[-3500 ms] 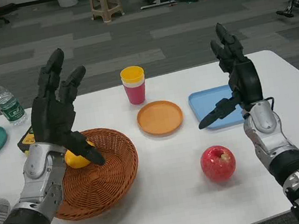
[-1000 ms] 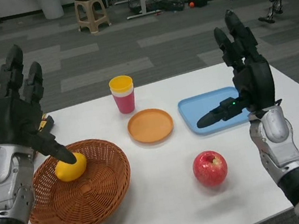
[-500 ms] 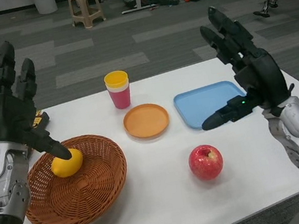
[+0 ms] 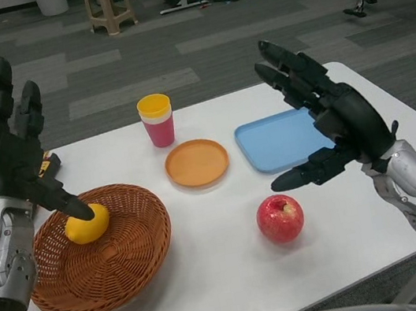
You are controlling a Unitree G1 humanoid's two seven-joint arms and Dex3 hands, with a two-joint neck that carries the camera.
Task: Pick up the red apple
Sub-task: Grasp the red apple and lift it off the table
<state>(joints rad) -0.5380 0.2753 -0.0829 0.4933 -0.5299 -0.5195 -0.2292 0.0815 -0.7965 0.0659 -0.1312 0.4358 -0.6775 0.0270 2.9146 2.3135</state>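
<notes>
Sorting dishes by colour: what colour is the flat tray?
Light blue tray, clearest in the head view.

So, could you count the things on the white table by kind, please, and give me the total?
Fruit: 2, the red apple and a yellow fruit in the basket
Basket: 1
Cups: 3, stacked
Plate: 1, orange
Tray: 1, blue
Total: 9, with the black-and-yellow thing behind the left hand, leaving out things cut off at the left edge.

On the white surface [image 4: 235, 271] we see a wicker basket [image 4: 123, 265] holding a yellow fruit [image 4: 88, 223], stacked yellow, white and pink cups [image 4: 157, 120], an orange plate [image 4: 196, 163] and a blue tray [image 4: 281, 140]. A stool [image 4: 107, 5] stands on the carpeted floor beyond.
</notes>
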